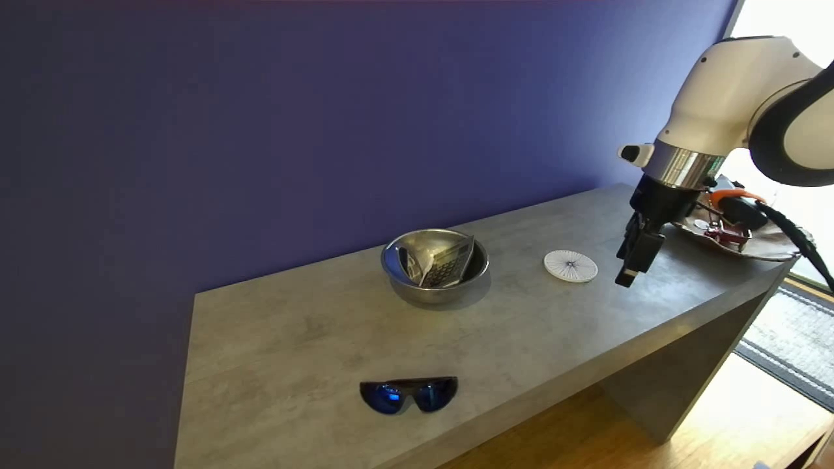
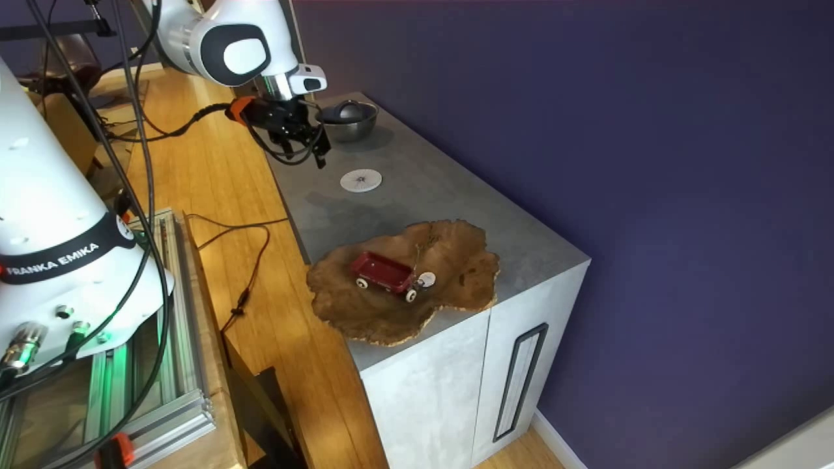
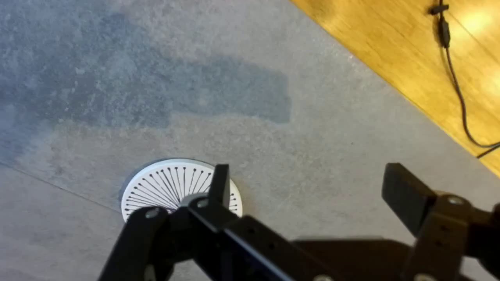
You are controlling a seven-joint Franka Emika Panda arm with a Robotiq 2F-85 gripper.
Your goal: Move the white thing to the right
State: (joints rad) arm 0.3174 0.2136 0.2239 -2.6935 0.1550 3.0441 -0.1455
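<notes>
OK, your small flat round white disc with dark spoke marks is lying flat on the grey stone-look table, between the shiny steel bowl and the brown wavy-edged wooden tray in both exterior views. Your black two-finger hand is hanging above the table, fingers spread well apart, holding nothing.

Main risk you're facing: alignment. In the wrist view one finger is blocking part of the disc from sight while its opposite is showing over the table instead, so the gap isn't looking centred on the disc. If you're closing or dropping from here, you're probably catching air or pressing a tip onto its face. You're looking at a sideways correction first.

Next, thickness. It's looking thin, so you're likely working right at the table's surface: too high and you're slipping off the rim, too low and you're jamming into the table. The views aren't showing whether its full width is fitting the gap.

On the carry: assuming right is meaning the tray end, an overlong move is likely bumping the tray or the red toy wagon sitting on it. The thick black cable is also crossing in front of the tray in an exterior view; slack could be snagging there while you're watching the disc.
</notes>
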